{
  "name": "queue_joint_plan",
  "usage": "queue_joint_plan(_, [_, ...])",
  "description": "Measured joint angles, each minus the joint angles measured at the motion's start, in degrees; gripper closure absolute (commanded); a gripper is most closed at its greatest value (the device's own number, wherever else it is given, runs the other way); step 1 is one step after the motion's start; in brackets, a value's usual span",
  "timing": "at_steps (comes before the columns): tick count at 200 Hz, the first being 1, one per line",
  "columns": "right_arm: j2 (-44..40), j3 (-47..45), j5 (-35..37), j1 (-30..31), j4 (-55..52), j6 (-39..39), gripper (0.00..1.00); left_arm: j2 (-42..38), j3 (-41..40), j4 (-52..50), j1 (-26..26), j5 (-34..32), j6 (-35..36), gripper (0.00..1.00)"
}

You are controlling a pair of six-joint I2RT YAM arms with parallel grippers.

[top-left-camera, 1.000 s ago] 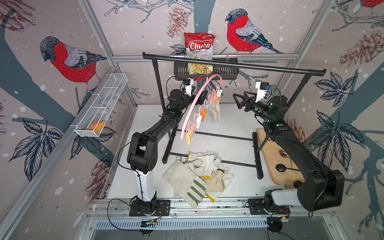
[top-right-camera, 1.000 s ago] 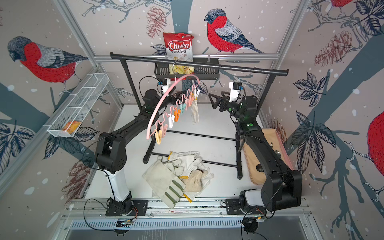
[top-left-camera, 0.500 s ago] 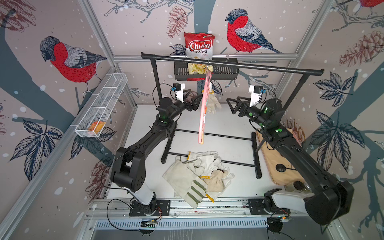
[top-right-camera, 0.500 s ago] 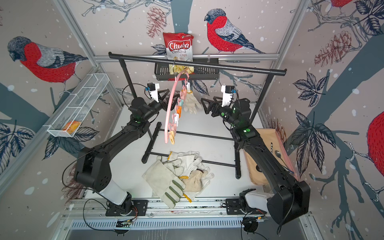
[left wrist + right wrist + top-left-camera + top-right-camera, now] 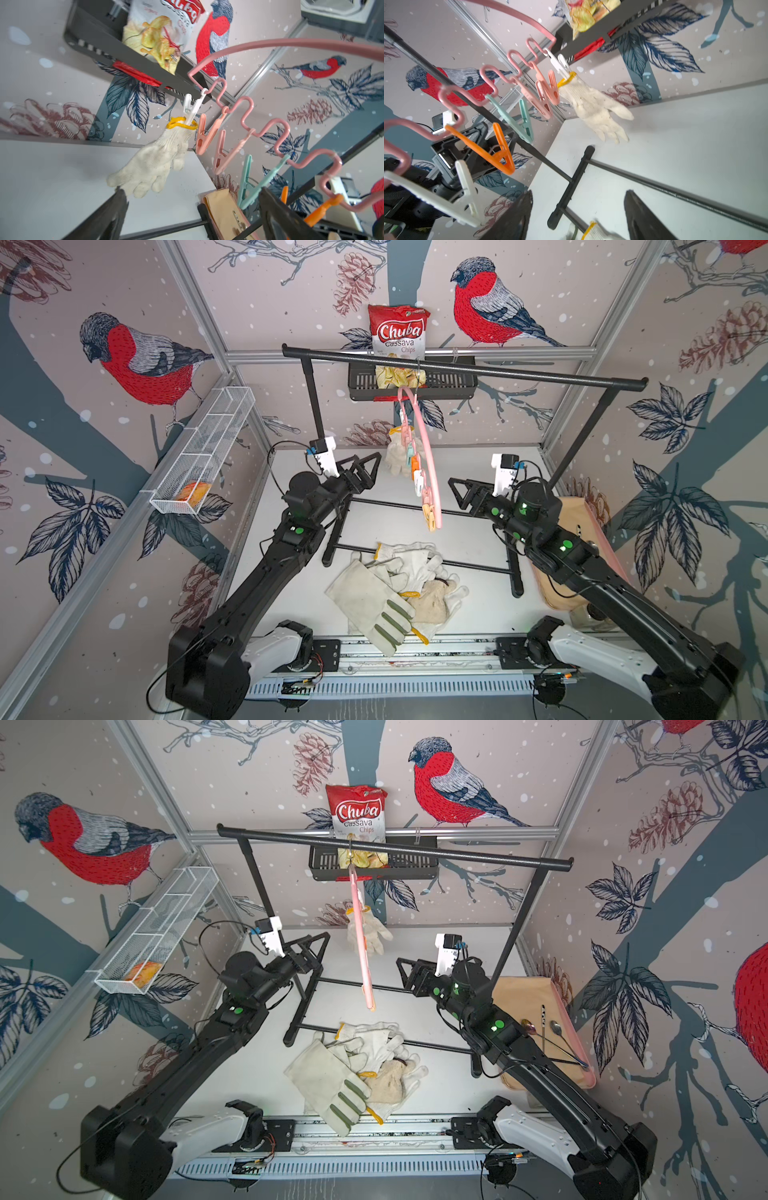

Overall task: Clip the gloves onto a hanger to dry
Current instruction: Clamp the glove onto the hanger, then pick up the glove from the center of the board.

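Find the pink hanger (image 5: 426, 456) hooked on the black rack (image 5: 457, 369), hanging free and turned almost edge-on in both top views (image 5: 362, 952). Count one knitted glove (image 5: 153, 164) as done, pinched by its yellow cuff in the white end peg (image 5: 190, 108). Find the rest as a heap of gloves (image 5: 395, 593) on the desk (image 5: 478, 605), below the hanger and nearer the arm bases.

Read both tools as released and empty: left tool (image 5: 371, 470) spread wide on one side of the hanger, right tool (image 5: 456, 493) parted with nothing between on the other side, neither touching it.

Probably time to fetch the next glove. Take one only, off the top of the heap, gripping at the cuff, without dragging a neighbour along. Before clipping, steady the hanger with the spare tool against likely spin and sway on its single hook. Aim for the free pink peg (image 5: 204, 135) just beside the white one. Squeeze its tail ends, push the cuff deep into the mouth, then let go. Expect the leather glove with green strips (image 5: 374, 614) to hang heavier, so seat it well and check the bite before pulling away.
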Motion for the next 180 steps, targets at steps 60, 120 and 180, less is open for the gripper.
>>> queue_joint_plan(60, [0.02,-3.63,3.08,4.13,-13.29,14.51,0.38,-10.32,-8.55,-6.12,-8.02,1.29,1.97,0.09])
queue_joint_plan(120, [3.50,-7.93,-2.32,5.77,-19.82,18.08,0.36,-20.55,-9.20,-25.22,-8.59,-12.85,7.98,0.07])
queue_joint_plan(180, [10.97,-7.91,-16.72,6.29,-14.53,8.46,0.36,-14.64,-5.55,-43.58,-3.45,-15.47,-1.22,0.11])
